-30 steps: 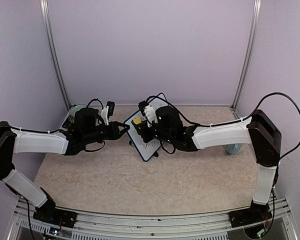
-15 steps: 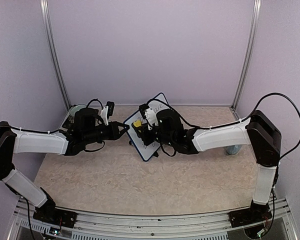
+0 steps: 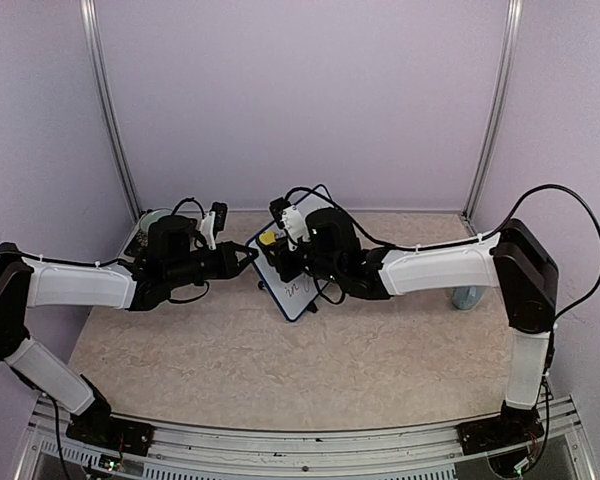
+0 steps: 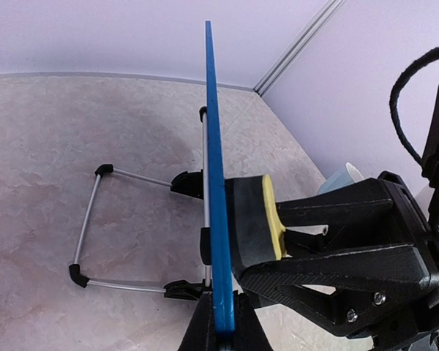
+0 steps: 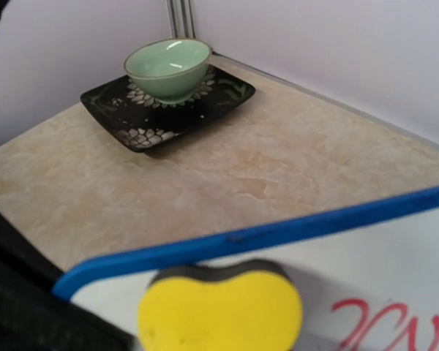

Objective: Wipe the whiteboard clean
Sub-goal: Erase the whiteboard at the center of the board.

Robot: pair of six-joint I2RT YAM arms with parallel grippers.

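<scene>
**Sponge on the board, red writing left to wipe**

Standing here, I see the whiteboard (image 3: 298,296) propped upright on its thin wire stand (image 4: 95,227) near the middle of the surface (image 3: 230,370), between the two arms. The left fingers (image 4: 197,333) are pinched narrow on the blue frame at the side nearest their own arm, steadying the board. The right fingers (image 4: 336,272) are closed on a yellow sponge (image 5: 219,311). Its dark pad lies flat against the white face, just under a rounded corner of the frame. Red writing (image 5: 395,322) sits just beside the sponge and looks unwiped, so I'd judge the erasing to be partway at best.

To do this stroke well, I'd keep the pad flat and drag it straight across the red marks in overlapping passes. The push should be only as hard as the left pinch can answer. The stand looks light, and the force comes from the face side, so a heavy shove would likely tip or twist the board. The left hold should stay firm throughout. The sponge ought to stay on the white face, off the frame and clear of the left fingers. A green bowl (image 5: 168,64) on a dark plate (image 5: 132,121) sits well apart in a far corner and shouldn't interfere.
</scene>
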